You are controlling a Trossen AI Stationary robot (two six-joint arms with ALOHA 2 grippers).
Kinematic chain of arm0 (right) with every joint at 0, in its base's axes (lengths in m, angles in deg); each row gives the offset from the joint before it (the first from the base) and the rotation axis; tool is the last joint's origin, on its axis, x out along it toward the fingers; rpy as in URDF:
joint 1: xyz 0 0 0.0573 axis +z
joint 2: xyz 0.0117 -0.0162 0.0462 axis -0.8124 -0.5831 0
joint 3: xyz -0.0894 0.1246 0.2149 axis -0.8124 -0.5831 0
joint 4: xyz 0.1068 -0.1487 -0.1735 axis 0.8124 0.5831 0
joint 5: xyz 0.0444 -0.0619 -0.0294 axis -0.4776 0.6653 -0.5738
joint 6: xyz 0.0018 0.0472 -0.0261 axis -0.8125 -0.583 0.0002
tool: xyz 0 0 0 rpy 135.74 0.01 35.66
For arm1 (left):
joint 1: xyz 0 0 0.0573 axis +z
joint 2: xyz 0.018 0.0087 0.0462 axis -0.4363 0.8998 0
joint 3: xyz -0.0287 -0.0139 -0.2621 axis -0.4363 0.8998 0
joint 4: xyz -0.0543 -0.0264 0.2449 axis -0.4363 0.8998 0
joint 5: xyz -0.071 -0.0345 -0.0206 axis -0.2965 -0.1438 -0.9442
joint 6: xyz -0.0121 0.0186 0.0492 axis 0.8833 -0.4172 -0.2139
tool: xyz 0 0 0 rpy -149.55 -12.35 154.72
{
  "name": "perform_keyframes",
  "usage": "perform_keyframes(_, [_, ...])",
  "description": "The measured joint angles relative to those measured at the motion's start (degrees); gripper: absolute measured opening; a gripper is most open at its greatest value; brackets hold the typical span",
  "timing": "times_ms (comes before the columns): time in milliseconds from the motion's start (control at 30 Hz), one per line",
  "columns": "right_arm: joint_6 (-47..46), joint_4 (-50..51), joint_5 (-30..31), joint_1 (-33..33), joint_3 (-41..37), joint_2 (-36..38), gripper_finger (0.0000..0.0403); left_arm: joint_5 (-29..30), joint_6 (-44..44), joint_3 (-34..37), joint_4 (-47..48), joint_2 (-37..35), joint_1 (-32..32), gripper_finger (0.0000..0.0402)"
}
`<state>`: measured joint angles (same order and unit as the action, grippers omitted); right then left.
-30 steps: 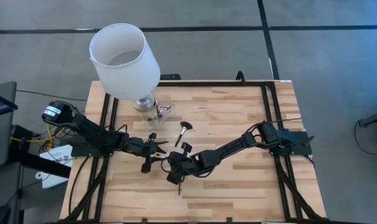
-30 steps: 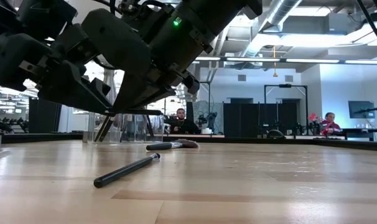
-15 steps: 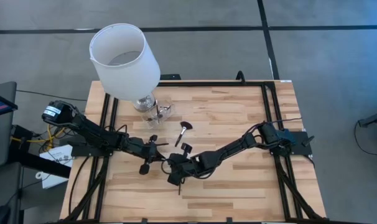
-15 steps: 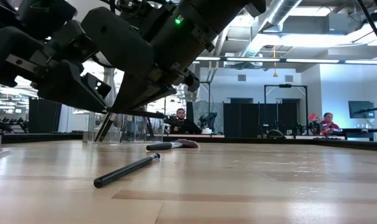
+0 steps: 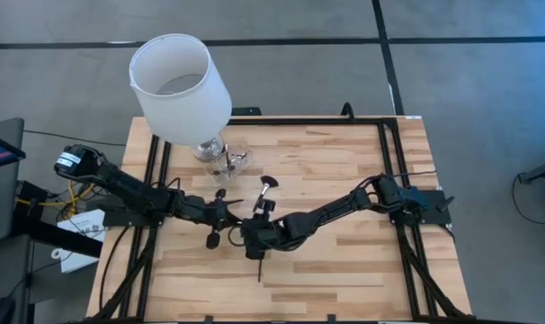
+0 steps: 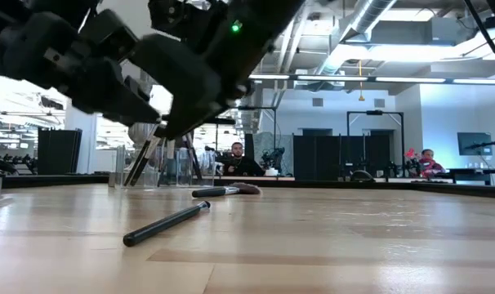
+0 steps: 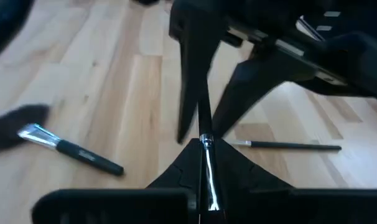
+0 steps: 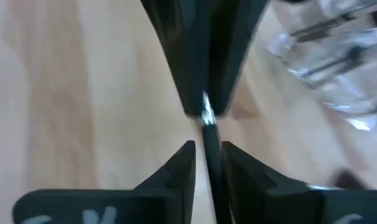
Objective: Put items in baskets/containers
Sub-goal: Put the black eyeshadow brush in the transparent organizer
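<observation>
A thin black brush (image 7: 202,115) with a silver ferrule hangs above the table's middle, between my two grippers. My left gripper (image 5: 232,216) is shut on it. My right gripper (image 8: 207,149) faces it from the right, slightly open, with a finger on either side of the handle (image 8: 212,171). A fan-headed brush (image 5: 266,186) lies flat farther back. Another black brush (image 6: 166,224) lies flat near the front. The clear cup (image 5: 236,162) stands by the lamp base with several brushes in it. My left gripper pinches the brush at its silver ferrule (image 7: 206,142) between its two fingertips. The fingers come level from the table's left and lie along the brush. The brush is lifted clear of the table, and its black handle sticks out toward my right gripper.
A large white lampshade (image 5: 178,85) on a silver base stands at the far left, right beside the cup. Black rails (image 5: 389,171) run along the table's left and right sides. People sit in the room beyond the table.
My left gripper has shut on the brush. Both grippers have risen a little with it, and my right gripper has shifted toward the far edge. The brush has stayed clear of the table.
</observation>
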<state>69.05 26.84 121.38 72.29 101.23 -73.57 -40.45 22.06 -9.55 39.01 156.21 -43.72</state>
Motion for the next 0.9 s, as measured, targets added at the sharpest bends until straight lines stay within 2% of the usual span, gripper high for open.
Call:
perform_keyframes(100, [1.64, 9.15, 3.31, 0.02, 4.27, 0.01, 0.0075, 2.79, -1.43, -3.45, 11.99, -3.71, 0.0, 0.0026])
perform_keyframes(233, [4.61, 21.06, 9.07, 0.69, 10.51, 0.05, 0.0078, 9.61, -4.32, -8.93, 30.96, -8.89, 0.0, 0.0025])
perform_keyframes(367, [3.64, 36.4, 19.53, 1.51, 16.84, 0.03, 0.0078, 14.83, -7.24, -15.91, 45.63, -13.96, 0.04, 0.0027])
perform_keyframes(467, [-0.4, 49.73, 26.22, 1.78, 21.31, 0.03, 0.0078, 17.84, -7.93, -20.97, 56.01, -16.2, 0.9, 0.0027])
perform_keyframes(567, [-9.16, 63.62, 29.12, 1.54, 25.17, 0.03, 0.0078, 21.18, -7.96, -25.11, 65.19, -17.59, 3.0, 0.0027])
perform_keyframes(633, [-13.21, 64.92, 30.19, 0.98, 25.85, 0.31, 0.0076, 22.25, -7.96, -26.78, 70.19, -17.87, 5.0, 0.0028])
perform_keyframes(767, [-10.81, 64.61, 29.16, 0.02, 25.22, 3.24, 0.0072, 22.65, -7.96, -28.12, 76.24, -18.0, 10.2, 0.0027])
perform_keyframes(900, [-13.21, 63.03, 28.52, -1.86, 22.76, 4.72, 0.0071, 22.61, -7.97, -28.05, 81.64, -17.32, 14.43, 0.0028])
